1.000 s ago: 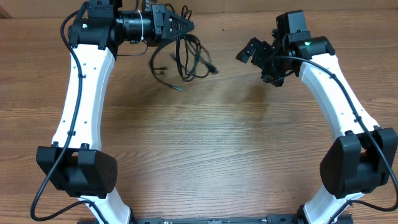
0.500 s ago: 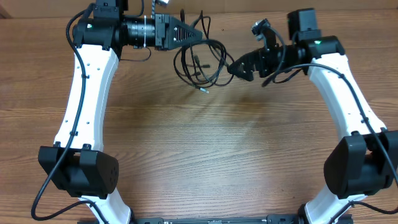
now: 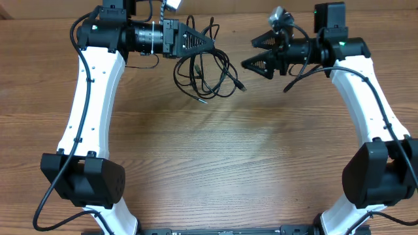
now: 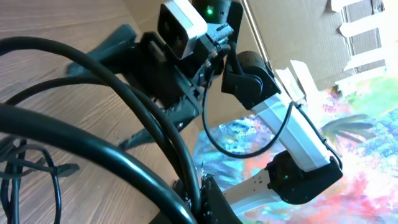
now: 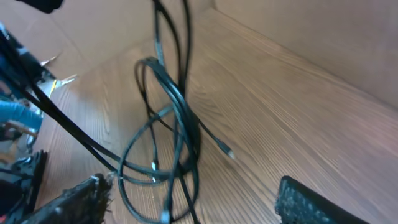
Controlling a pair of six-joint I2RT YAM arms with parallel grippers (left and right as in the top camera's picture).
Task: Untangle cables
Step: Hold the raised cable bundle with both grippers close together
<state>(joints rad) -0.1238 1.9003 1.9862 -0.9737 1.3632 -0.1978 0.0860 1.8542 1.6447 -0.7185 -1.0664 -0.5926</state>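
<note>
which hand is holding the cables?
The left hand: shut on the cables, which dangle from it. The right hand is open, holding nothing.

Cables (image 5: 186, 130) blurred in right wrist view, tops cut off

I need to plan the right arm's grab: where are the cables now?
Overhead view: the cables dangle in a tangled loop from the shut left gripper, far centre, apart from the open right gripper.

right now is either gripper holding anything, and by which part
The left gripper is shut on the cables, pinching strands near the top of the tangle. The right gripper is open and holds nothing.
</note>
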